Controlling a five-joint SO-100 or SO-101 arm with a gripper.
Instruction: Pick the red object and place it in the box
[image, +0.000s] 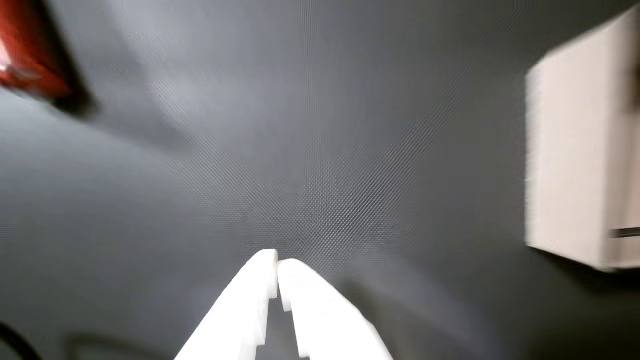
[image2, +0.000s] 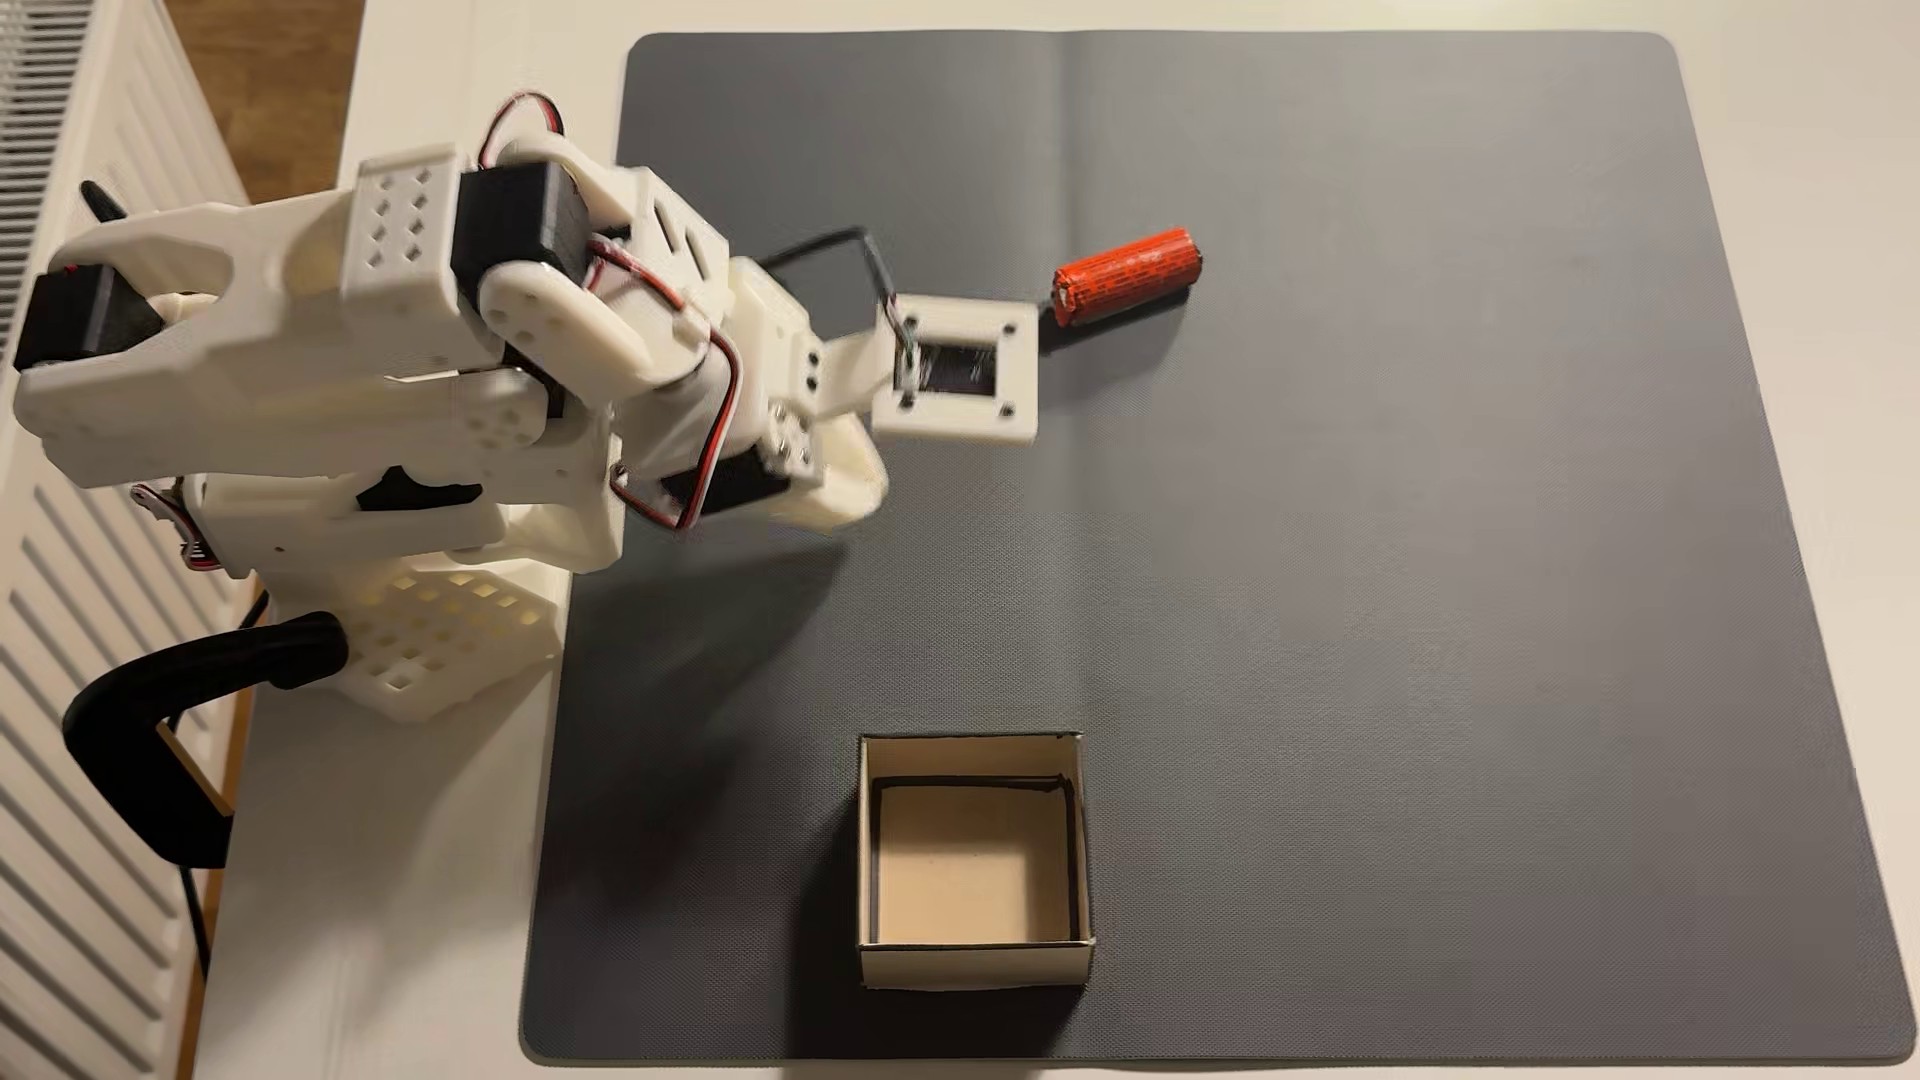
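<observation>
One red object (image2: 1127, 275) lies on the grey mat (image2: 1351, 623), well apart from the empty box (image2: 975, 961). The white gripper (image: 277, 262), fingers pressed together and holding nothing, hovers near the cylinder, apparently lining up to reach it.
</observation>
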